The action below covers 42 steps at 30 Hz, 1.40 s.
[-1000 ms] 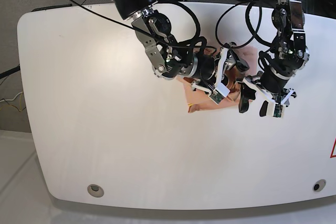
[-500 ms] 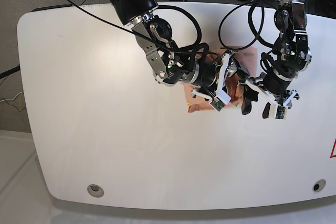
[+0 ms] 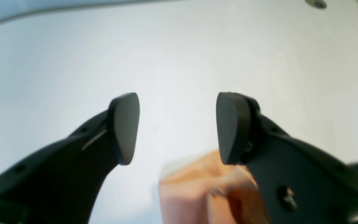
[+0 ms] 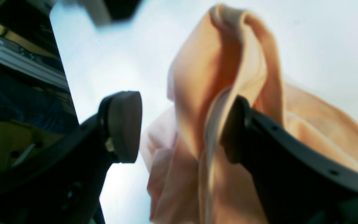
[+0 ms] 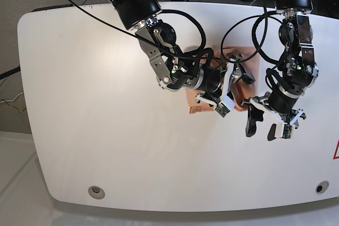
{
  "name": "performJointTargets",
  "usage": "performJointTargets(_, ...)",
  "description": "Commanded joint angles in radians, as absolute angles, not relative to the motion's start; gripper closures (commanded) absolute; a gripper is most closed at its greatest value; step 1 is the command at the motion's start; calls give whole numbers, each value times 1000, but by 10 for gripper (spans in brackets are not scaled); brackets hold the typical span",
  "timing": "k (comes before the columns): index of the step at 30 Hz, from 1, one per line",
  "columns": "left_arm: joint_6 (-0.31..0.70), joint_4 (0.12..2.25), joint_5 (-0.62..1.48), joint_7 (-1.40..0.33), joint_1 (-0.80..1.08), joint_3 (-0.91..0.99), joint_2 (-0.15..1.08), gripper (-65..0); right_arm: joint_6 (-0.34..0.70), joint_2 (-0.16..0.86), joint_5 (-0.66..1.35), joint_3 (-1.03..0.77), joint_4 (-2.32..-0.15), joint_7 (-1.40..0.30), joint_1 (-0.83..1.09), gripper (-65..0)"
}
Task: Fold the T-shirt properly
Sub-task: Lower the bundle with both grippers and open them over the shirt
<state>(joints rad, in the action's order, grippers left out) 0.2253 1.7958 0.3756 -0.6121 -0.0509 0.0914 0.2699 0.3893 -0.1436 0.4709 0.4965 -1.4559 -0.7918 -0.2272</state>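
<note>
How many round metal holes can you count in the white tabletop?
2: one round metal hole near the front left corner of the white tabletop, the other near the front right corner. The arms may hide more.

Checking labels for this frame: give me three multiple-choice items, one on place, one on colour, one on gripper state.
1. Where does the T-shirt lie?
A. on the white table
B. on the floor
C. in a basket

2. What colour is the T-shirt?
A. blue
B. peach-orange
C. green

3. How does the left gripper stand?
A. shut on the T-shirt
B. shut on nothing
C. open, nothing between its jaws

Key:
1 A, base view shows it bunched on the tabletop.
2 B, clear in the right wrist view.
3 C, only bare table shows between its jaws.
</note>
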Motion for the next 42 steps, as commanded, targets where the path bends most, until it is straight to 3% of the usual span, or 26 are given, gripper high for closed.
performJointTargets(1, 226, 1817, 383, -587, -76, 94, 289, -372, 395, -157, 489, 495, -1477, -765, -252, -377)
performJointTargets(8, 226, 1817, 384, -587, -77, 91, 288, -372, 395, -157, 484, 490, -1494, -785, -249, -373)
performJointTargets(13, 226, 1817, 384, -587, -74, 38, 286, -372, 389, -104, 484, 489, -1544, -789, -254, -373)
performJointTargets(21, 222, 1819, 383, -587, -77, -58, 283, -372, 302, -36, 490, 427, -1616, -794, -254, -373)
performJointTargets(36, 220, 1819, 378, -587, -133, -91, 249, -372, 295, -25, 484, 407, -1638, -826, -252, -373)
performJointTargets(42, 220, 1819, 378, -587, -131, -173, 249, -372, 295, 22, 489, 374, -1638, -828, -243, -362)
